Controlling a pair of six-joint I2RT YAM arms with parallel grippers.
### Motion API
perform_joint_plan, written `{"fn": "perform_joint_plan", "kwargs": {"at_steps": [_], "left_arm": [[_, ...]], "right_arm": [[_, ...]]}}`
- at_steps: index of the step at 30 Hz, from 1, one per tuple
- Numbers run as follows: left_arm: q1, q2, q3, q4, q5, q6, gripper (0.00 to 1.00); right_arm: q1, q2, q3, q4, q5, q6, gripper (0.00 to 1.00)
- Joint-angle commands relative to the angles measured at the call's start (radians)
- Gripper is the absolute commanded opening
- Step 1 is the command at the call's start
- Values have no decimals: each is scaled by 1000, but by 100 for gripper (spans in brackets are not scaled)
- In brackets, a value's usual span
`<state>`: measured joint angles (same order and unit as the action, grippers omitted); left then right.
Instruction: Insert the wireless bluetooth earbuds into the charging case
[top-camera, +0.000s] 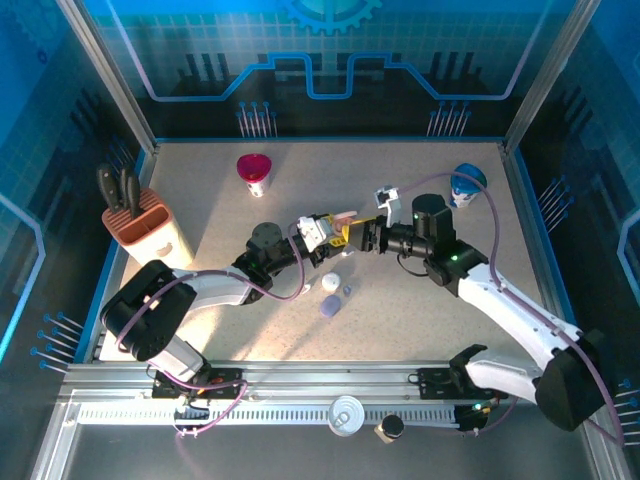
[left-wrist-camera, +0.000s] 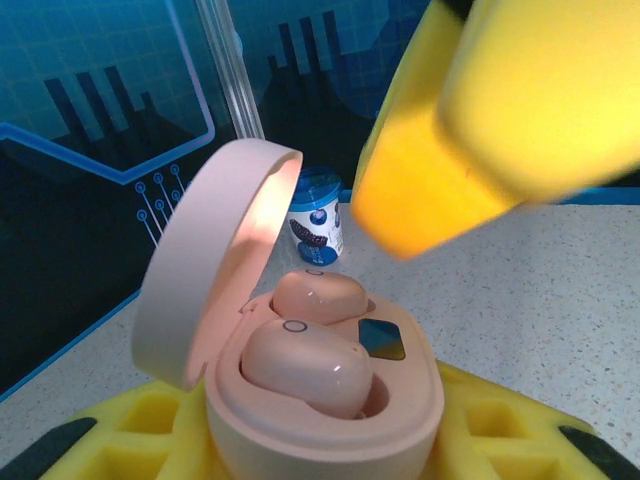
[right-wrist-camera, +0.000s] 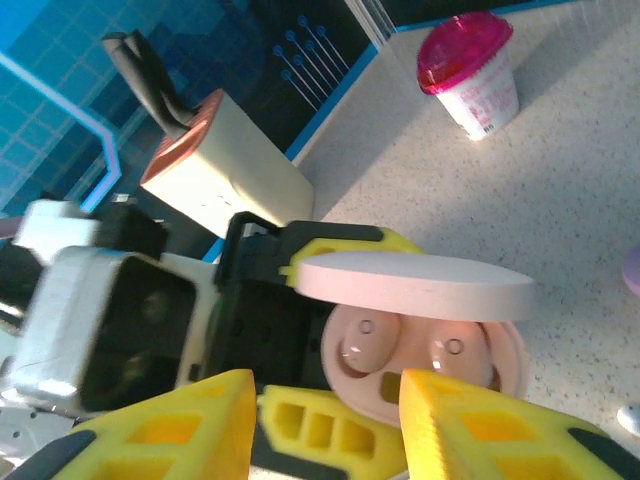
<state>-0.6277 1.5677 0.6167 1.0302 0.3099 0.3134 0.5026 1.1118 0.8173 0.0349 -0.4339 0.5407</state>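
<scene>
A pink charging case (left-wrist-camera: 330, 425) sits between the yellow fingers of my left gripper (left-wrist-camera: 325, 445), which is shut on its base. Its lid (left-wrist-camera: 215, 270) stands open. Two pinkish earbuds (left-wrist-camera: 305, 365) (left-wrist-camera: 320, 295) lie in its wells. In the right wrist view the same earbuds (right-wrist-camera: 362, 345) (right-wrist-camera: 455, 355) show under the lid (right-wrist-camera: 415, 280). My right gripper (right-wrist-camera: 330, 430) is open just in front of the case, with nothing between its fingers (right-wrist-camera: 500, 430). From above, the left gripper (top-camera: 322, 232) and right gripper (top-camera: 362, 237) meet at mid-table.
On the table below the grippers lie a white piece (top-camera: 330, 283), a small purple piece (top-camera: 347, 291) and a purple oval case (top-camera: 330, 307). A knife block (top-camera: 145, 225) stands left, a pink-lidded cup (top-camera: 255, 172) at the back, a blue-lidded cup (top-camera: 465, 185) right.
</scene>
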Motion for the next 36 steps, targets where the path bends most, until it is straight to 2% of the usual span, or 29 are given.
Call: {"fn": "perform_joint_plan", "kwargs": {"at_steps": [1, 3, 6, 11, 18, 21, 24, 31, 36], "left_arm": [[-5, 17, 10, 21, -15, 10, 37], [-6, 17, 7, 8, -7, 36, 38], [-7, 18, -4, 19, 0, 71, 37], [-7, 21, -11, 48, 9, 80, 37], [-8, -9, -9, 55, -3, 4, 36], [-7, -24, -12, 65, -3, -32, 36], [-7, -32, -4, 62, -1, -61, 36], [-7, -23, 19, 109, 28, -141, 36], [-7, -13, 33, 150, 55, -172, 36]], "right_arm": [[-12, -63, 20, -11, -46, -83, 43], [-12, -89, 27, -21, -27, -91, 43], [-15, -90, 83, -110, 64, -101, 42], [-23, 11, 243, -282, 154, -152, 42], [-39, 158, 342, -416, 130, -185, 42], [-43, 169, 348, -447, 118, -189, 42], [-63, 129, 290, -380, 85, -135, 43], [-170, 87, 113, -90, -184, 149, 60], [-185, 139, 36, 128, -340, 330, 62]]}}
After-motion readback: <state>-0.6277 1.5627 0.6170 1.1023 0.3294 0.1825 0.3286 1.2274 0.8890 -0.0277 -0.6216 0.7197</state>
